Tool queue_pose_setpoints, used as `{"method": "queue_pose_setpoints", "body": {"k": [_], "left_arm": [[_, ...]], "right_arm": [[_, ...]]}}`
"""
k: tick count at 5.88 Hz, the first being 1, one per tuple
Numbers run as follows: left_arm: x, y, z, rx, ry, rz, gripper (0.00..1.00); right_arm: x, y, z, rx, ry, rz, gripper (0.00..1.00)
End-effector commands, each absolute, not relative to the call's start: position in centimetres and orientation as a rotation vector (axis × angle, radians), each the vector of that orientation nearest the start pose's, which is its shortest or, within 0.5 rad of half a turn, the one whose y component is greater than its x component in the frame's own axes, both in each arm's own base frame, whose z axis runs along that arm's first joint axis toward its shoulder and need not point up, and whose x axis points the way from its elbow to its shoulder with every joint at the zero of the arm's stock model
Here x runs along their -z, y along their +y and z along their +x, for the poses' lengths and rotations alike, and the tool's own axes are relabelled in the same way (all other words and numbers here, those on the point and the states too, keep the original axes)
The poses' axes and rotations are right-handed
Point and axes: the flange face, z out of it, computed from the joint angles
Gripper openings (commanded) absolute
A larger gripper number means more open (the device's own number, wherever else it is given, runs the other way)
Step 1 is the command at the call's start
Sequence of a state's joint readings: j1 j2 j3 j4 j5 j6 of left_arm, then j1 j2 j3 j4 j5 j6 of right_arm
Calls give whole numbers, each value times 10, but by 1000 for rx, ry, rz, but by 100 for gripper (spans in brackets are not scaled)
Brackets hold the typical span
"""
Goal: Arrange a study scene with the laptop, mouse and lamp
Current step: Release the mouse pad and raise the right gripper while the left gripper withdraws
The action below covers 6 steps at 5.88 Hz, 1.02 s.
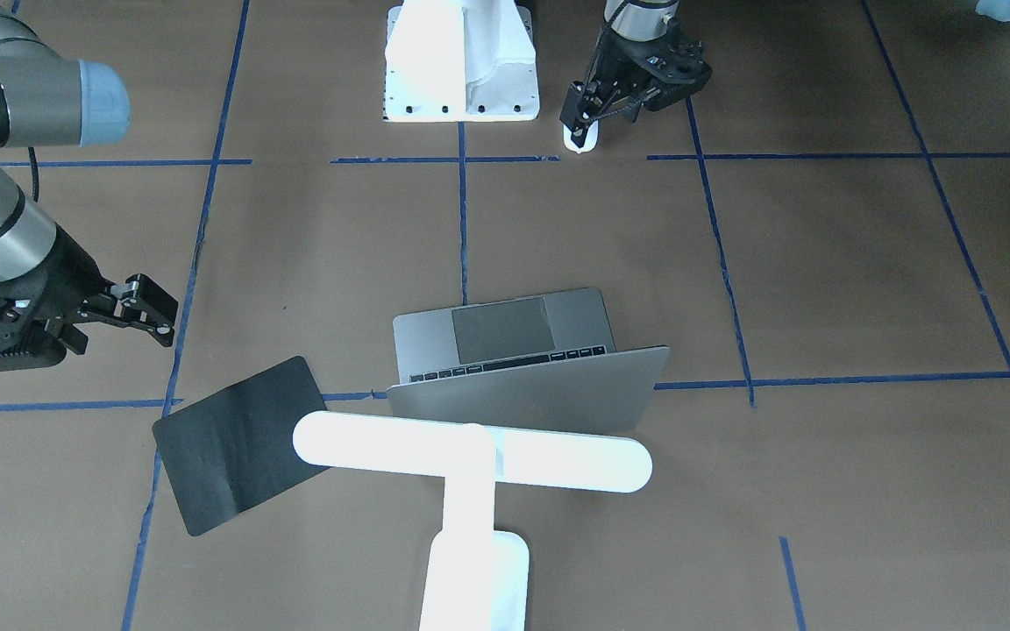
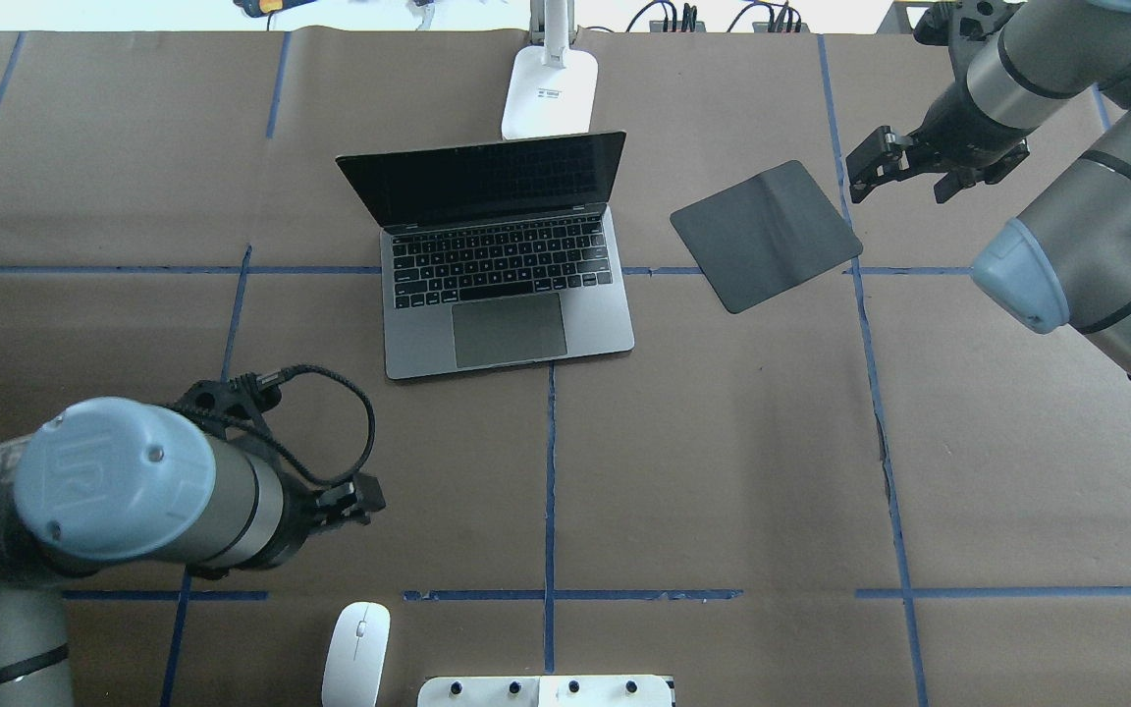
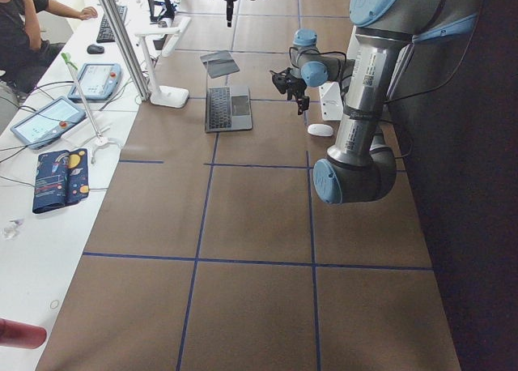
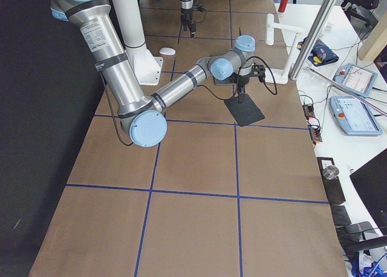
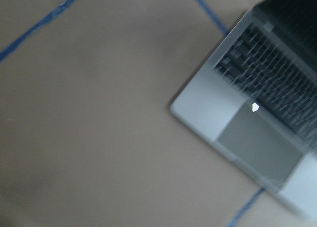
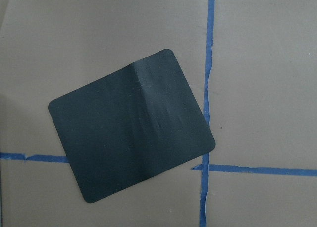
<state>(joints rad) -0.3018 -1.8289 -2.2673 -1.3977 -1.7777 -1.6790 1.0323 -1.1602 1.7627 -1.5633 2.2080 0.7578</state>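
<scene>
White mouse (image 2: 356, 653) lies at the tabletop's (image 2: 723, 471) near edge, left of the bolted pedestal (image 2: 546, 690); left tool (image 1: 580, 123) hovers just beyond it, its fingers too hidden to judge. Laptop (image 2: 502, 265) open farther off, lamp (image 2: 548, 93) behind; right tool (image 2: 865, 175), fingers apart, by black mat (image 2: 767, 236)

Bright even light, blurry left-wrist view

Heavy motion blur across the laptop (image 5: 257, 123) in the left wrist view, with keys unreadable and the far side cut by the right edge. Mostly hidden behind the left gripper (image 1: 582, 123) in the front-facing view and clipped by the bottom edge overhead: the mouse (image 1: 578, 145). No telling how that gripper's jaws stand, tucked under the wrist overhead; lamp (image 1: 470, 460) base clipped at the front view's bottom edge.
</scene>
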Motion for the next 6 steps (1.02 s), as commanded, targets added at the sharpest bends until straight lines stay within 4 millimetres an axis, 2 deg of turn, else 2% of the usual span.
{"method": "queue_pose_setpoints", "body": {"k": [1, 2, 3, 4, 6], "left_arm": [[-288, -163, 453, -38, 730, -57, 100], [-291, -160, 467, -41, 779, -18, 100], [-304, -151, 493, -65, 832, -17, 100], [-322, -149, 513, -72, 840, -16, 100], [-330, -149, 519, -92, 828, -5, 100]], "right_arm": [[-346, -554, -224, -24, -899, 68, 100], [-348, -545, -216, -22, -915, 60, 100], [-347, -537, -212, -19, -919, 68, 100], [-345, -535, -211, -16, -922, 73, 100], [-343, -532, -212, -11, -925, 76, 100]]}}
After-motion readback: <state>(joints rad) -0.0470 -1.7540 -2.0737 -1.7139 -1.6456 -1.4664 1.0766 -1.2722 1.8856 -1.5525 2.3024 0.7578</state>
